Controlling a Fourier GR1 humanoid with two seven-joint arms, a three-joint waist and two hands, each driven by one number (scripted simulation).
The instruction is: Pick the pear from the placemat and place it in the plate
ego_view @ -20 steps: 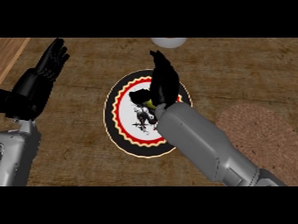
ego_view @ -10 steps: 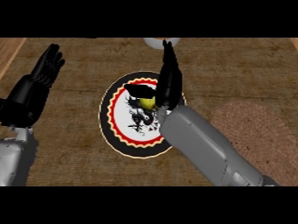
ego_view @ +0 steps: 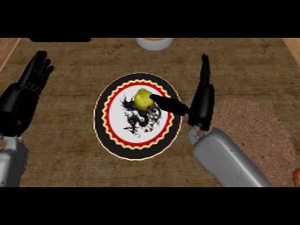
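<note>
Opened since before, right hand (ego_view: 201,103) stands at plate (ego_view: 113,132) edge, thumb touching pear (ego_view: 143,99); left hand (ego_view: 22,99) rests open.

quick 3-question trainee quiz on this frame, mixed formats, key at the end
1. True or false: the pear lies on the plate.
2. Which side of the plate is the brown placemat on, in the head view?
A. left
B. right
C. far side
3. Fill in: the right hand has straight fingers and its thumb points toward the ____.

Key: 1 true; 2 B; 3 pear. Extra note: the left hand rests open at the view's left, fingers up.
</note>
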